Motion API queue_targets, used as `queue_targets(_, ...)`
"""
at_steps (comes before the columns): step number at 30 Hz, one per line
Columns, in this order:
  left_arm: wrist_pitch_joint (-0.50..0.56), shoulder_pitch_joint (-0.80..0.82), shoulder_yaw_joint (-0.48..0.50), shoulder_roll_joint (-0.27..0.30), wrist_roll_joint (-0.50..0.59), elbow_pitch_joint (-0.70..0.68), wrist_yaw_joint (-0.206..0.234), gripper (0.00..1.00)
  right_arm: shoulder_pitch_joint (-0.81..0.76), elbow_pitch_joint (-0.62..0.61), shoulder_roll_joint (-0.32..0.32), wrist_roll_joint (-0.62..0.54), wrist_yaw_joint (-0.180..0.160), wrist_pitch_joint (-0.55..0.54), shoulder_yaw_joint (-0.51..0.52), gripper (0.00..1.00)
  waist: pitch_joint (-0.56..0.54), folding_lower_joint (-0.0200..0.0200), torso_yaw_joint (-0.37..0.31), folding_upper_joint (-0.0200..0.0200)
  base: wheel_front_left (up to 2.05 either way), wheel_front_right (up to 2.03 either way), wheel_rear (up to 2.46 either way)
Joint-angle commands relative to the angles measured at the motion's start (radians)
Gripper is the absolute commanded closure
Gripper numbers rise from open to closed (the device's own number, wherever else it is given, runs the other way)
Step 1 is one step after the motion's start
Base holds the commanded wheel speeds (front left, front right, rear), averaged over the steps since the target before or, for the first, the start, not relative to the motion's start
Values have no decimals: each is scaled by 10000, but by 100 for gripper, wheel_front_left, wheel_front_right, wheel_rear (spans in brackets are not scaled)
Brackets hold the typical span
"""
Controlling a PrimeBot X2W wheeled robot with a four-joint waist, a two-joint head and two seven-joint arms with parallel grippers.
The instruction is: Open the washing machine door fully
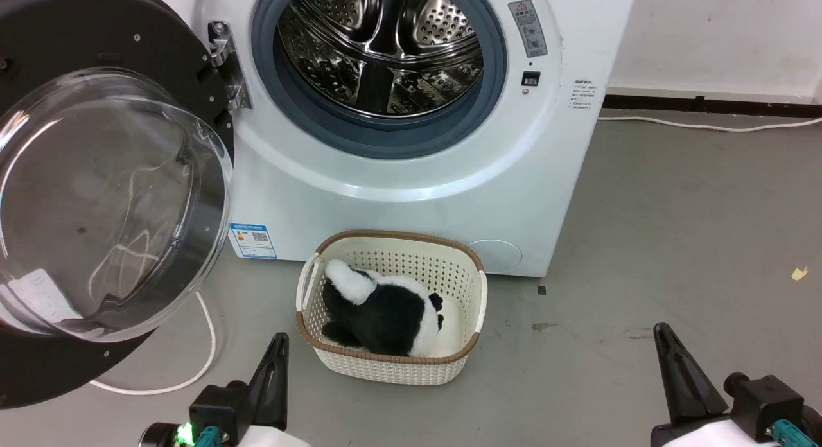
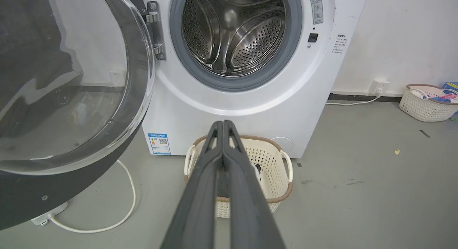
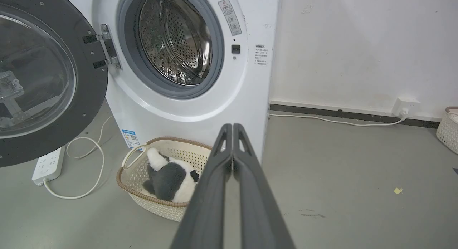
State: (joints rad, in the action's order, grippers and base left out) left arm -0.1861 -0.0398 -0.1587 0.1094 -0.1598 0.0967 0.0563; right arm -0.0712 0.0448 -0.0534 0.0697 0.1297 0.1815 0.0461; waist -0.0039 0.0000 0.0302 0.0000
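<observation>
At the far left the washing machine door point(image 1: 109, 196) stood swung out from the front of the washing machine point(image 1: 398, 177), its inner face and bulging clear glass bowl turned toward the robot, its lower rim hanging above a white cable point(image 1: 205, 344) on the floor. It hung on the metal hinge point(image 1: 225, 65) at the left edge of the grey-ringed steel drum point(image 1: 385, 49), whose mouth lay wide open. Whether the door had reached the hinge's stop could not be told.

Below the door, at the lower left of the head view, the left jaws were pressed together, pinching nothing and well apart from the door. In front of the machine sat a cream basket point(image 1: 398, 235) with a black and white plush toy point(image 1: 379, 312) in it. At the lower right the right jaws were likewise pressed together and empty, over bare floor.

The door looked stiff and fairly heavy, free to move only in an arc about its hinge. The glass bowl was smooth, rounded and probably slippery, a poor place for any hold. The flat black ring around it seemed the better contact, best at the free edge farthest from the hinge, where a push from the closed left jaws would likely turn it with least effort
</observation>
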Motion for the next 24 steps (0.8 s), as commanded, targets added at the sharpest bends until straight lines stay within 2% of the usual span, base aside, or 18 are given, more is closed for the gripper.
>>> queue_targets(1, 50, 112, 62, -40, 90, -66, -69, 100, 175, -79, 9, -75, 3, -59, -29, 100, 1, 0, -5, 0, 0, 0, 0)
queue_targets(24, 500, 183, 441, -177, 464, -290, -192, 100, 308, -171, 15, -229, 5, -495, -136, 100, 10, 0, -78, 0, 0, 0, 0)
